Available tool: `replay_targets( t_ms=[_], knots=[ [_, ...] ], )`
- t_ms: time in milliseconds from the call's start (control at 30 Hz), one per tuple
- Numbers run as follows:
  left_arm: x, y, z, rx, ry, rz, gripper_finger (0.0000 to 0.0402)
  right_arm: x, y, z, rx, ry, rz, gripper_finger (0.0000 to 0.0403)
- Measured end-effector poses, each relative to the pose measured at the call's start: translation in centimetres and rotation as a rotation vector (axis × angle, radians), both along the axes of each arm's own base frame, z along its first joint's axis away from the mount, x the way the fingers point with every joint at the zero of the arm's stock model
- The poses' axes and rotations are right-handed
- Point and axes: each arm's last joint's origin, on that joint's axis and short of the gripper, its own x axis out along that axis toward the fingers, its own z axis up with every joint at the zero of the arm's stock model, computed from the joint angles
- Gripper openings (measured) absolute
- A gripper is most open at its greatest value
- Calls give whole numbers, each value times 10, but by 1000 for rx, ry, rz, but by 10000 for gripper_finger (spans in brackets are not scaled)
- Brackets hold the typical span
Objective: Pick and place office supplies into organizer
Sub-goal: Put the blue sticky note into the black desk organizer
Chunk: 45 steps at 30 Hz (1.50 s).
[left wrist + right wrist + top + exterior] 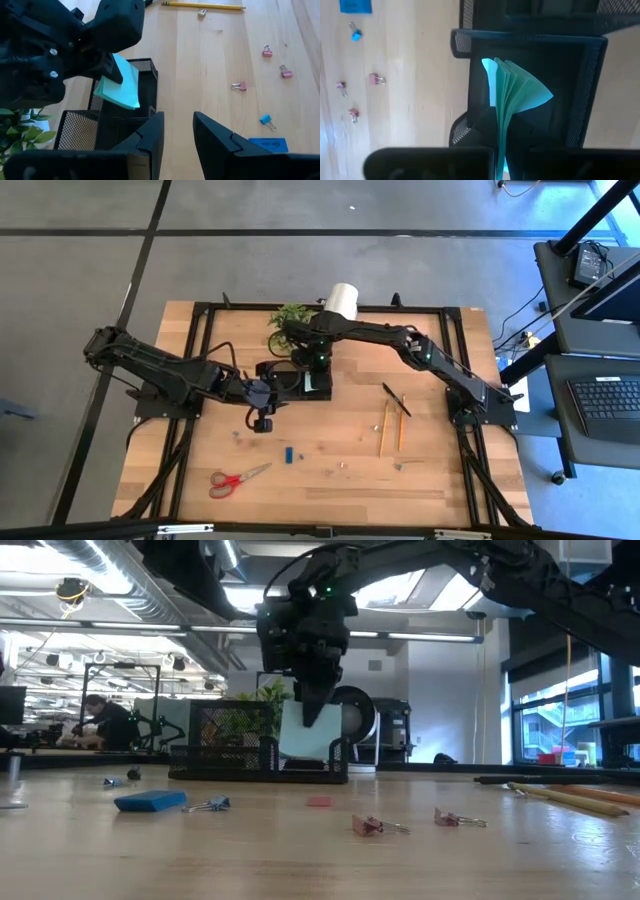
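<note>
My right gripper (314,712) hangs over the black mesh organizer (296,379) at the table's far middle, shut on the pale teal note pad (311,732). My left gripper (177,134) waits open just on the near side of the organizer, with nothing between its fingers. On the table lie the red-handled scissors (238,478) near the front left, a blue piece (288,454), two pencils (391,428) and a dark pen (396,398) at the right. Small clips (239,86) lie scattered on the wood. My right gripper pinches the note pad by its upper edge (501,144) between its two fingers, coming steeply from above. The pad hangs on edge below the fingers, its sheets (520,95) fanned apart. Its lower end (308,754) is below the organizer's rim, inside a compartment (570,75).
A green potted plant (290,318) and a white cylindrical lamp (343,300) stand right behind the organizer. The black table frame (200,330) runs round the wooden top. Bare wood lies between the organizer and the pencils.
</note>
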Motion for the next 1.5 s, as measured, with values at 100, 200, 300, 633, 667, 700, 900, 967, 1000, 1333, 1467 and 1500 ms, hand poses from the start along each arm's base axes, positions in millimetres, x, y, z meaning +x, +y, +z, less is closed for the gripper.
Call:
replay_targets(
  t_ms=[100, 200, 300, 633, 667, 700, 900, 967, 1000, 1333, 1467, 1500],
  knots=[
    [0, 0, 0, 1, 3, 0, 97, 1, 1, 1, -2, -7, 2, 20],
    [0, 0, 0, 1, 4, 0, 97, 1, 1, 1, -2, -7, 2, 28],
    [0, 0, 0, 1, 6, 0, 97, 1, 1, 1, -3, -8, 2, 39],
    [0, 0, 0, -6, 5, 8, 97, 1, 1, 1, -4, -7, -2, 79],
    [0, 0, 0, -6, 5, 8, 97, 1, 1, 1, -4, -6, -2, 82],
    [0, 0, 0, -6, 5, 8, 97, 1, 1, 1, -5, -7, -2, 85],
    [0, 0, 0, -6, 5, 8, 97, 1, 1, 0, -61, 8, -7, 104],
    [0, 0, 0, -6, 5, 8, 97, 1, 1, 0, -68, 11, -7, 112],
    [0, 0, 0, -6, 5, 8, 97, 1, 1, 0, -68, 11, -7, 115],
    [0, 0, 0, -6, 5, 8, 97, 0, 1, 1, -67, 21, -7, 156],
    [0, 0, 0, -6, 5, 8, 97, -2, 1, 0, -63, 39, -6, 172],
    [0, 0, 0, -6, 5, 8, 97, -3, 2, 0, -62, 45, -6, 176]
  ],
)
